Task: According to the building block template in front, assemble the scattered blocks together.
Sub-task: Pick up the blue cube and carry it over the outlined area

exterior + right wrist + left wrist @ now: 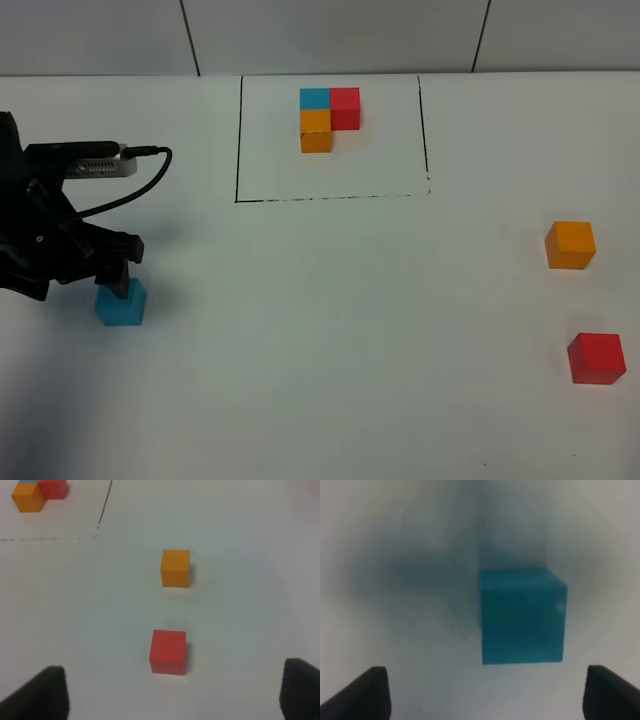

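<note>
Now the left pincer (120, 280), released, hovers over the teal-blue block (121, 304) near the left edge of the bench (330, 340); the right pincer (175, 695) is likewise released, empty.

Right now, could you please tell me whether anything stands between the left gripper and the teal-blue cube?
Nothing visible does. In the left wrist view the open left gripper faces the teal-blue cube with only bare table between them. The orange cube and red cube sit far off on the right side.
</note>
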{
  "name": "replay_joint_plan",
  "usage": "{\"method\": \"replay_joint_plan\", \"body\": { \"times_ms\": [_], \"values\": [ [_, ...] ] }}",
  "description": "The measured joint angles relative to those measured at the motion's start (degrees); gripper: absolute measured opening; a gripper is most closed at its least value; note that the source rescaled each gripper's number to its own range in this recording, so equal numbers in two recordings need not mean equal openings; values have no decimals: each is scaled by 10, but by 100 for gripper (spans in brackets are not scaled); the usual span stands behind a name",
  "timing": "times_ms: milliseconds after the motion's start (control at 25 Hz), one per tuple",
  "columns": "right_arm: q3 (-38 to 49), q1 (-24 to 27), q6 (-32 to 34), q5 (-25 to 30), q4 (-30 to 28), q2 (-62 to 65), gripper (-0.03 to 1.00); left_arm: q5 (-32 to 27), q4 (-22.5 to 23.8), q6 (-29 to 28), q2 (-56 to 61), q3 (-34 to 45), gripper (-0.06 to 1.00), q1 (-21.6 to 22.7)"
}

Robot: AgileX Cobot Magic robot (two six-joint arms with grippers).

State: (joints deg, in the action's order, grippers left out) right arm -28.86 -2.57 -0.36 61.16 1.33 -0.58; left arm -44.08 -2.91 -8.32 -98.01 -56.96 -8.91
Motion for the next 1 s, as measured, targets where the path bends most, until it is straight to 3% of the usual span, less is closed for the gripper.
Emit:
{"method": "replay_joint_plan", "body": {
  "times_ms": [520, 1000],
  "values": [
    [0, 0, 0, 0, 0, 0, 72, 34, -4, -4, -8, 0, 77, 0],
    [0, 0, 0, 0, 0, 0, 72, 52, 2, -34, -51, 0, 76, -28]
  ]
}}
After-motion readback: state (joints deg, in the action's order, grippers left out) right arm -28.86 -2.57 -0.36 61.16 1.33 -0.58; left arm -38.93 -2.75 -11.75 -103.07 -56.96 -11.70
